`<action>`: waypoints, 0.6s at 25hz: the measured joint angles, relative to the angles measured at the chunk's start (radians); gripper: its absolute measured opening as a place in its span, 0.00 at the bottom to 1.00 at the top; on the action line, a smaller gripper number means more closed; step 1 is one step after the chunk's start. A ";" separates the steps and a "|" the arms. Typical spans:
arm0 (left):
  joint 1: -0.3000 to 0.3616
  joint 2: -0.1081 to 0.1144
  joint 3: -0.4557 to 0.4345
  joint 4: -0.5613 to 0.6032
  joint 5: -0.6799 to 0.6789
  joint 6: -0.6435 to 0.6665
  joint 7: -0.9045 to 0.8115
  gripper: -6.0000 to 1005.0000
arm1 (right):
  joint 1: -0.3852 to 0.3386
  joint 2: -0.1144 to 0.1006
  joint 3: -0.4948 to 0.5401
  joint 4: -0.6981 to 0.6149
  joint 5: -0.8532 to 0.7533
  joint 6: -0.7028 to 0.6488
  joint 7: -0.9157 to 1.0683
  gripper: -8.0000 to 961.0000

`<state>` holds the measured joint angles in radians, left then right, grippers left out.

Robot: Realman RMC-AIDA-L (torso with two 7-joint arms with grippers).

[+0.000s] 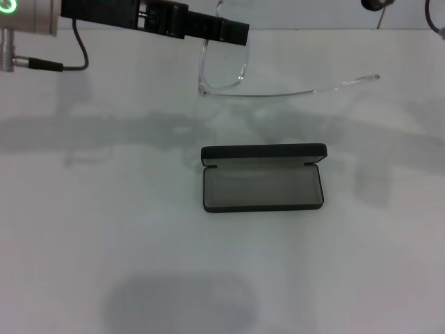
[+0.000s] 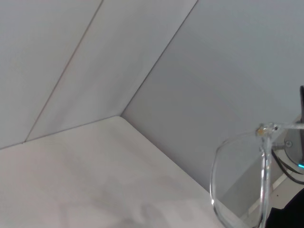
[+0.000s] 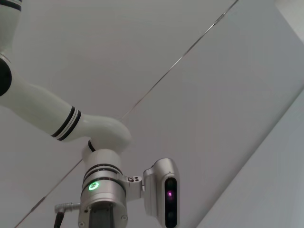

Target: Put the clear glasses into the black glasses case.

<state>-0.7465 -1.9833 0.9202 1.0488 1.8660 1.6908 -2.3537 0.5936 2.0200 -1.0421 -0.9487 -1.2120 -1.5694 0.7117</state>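
Note:
The clear glasses (image 1: 224, 71) hang in the air beyond the case, held at the frame by my left gripper (image 1: 236, 32), which is still part open. One lens points down and a thin temple arm (image 1: 327, 88) stretches to the right. The left wrist view shows a lens and the hinge of the glasses (image 2: 263, 156) close up. The black glasses case (image 1: 263, 178) lies open on the white table, its grey lining up and its lid standing at the far side. It is nearer to me than the glasses and lower. The right gripper does not show.
The white table (image 1: 104, 229) runs up to a pale back wall (image 2: 213, 57). A dark part and a cable (image 1: 432, 17) sit at the far right edge. The right wrist view shows the left arm's wrist and camera (image 3: 164, 194).

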 joint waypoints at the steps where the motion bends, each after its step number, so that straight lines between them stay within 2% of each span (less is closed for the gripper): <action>1: -0.001 0.001 -0.001 0.003 0.000 0.000 -0.001 0.42 | 0.000 0.000 0.001 0.002 0.000 0.000 -0.002 0.10; 9: -0.014 0.003 -0.001 -0.001 -0.008 0.000 -0.012 0.40 | 0.007 -0.003 0.003 0.018 0.000 0.003 -0.013 0.10; 15: -0.011 0.008 -0.009 -0.014 -0.082 0.000 -0.009 0.39 | 0.009 -0.003 0.004 0.018 0.000 0.005 -0.014 0.11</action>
<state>-0.7575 -1.9749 0.9111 1.0350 1.7844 1.6905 -2.3624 0.6023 2.0168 -1.0384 -0.9305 -1.2122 -1.5648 0.6980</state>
